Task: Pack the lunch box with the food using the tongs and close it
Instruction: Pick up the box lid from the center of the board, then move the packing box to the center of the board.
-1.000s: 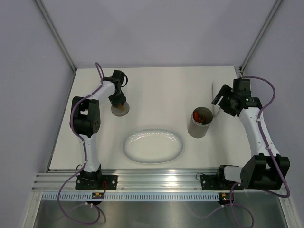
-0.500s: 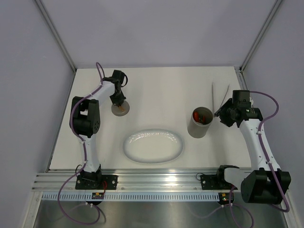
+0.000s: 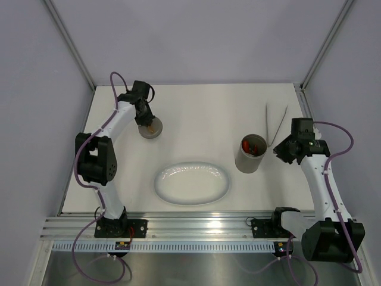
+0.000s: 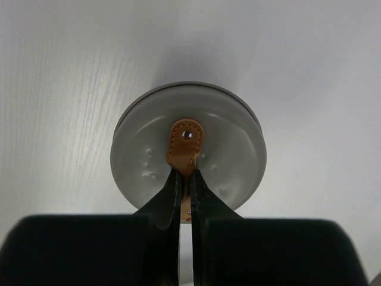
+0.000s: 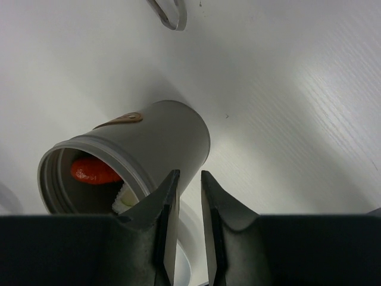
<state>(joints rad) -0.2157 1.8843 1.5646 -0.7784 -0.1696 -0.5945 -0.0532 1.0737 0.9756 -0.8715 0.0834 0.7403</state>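
The lunch box [image 3: 250,155], a dark grey upright cylinder, stands uncovered right of centre with red food [image 3: 252,145] inside. The right wrist view shows the lunch box [image 5: 149,149], a red piece [image 5: 92,171] and a white piece [image 5: 125,199]. Its round grey lid [image 3: 150,128] is at the back left. My left gripper [image 4: 186,174] is shut on the lid's tan handle [image 4: 184,143]. The silver tongs [image 3: 275,124] lie on the table behind the box. My right gripper [image 5: 189,174] hovers just right of the box, jaws a slim gap apart and empty.
A white oval plate [image 3: 191,183] lies bare in the middle near the front. Aluminium posts and pale walls close in the table at the back and both sides. The tip of the tongs [image 5: 168,13] shows at the top of the right wrist view.
The right gripper drew back toward the near side and narrowed its jaws. The left gripper closed on the lid's handle and lifted it slightly.
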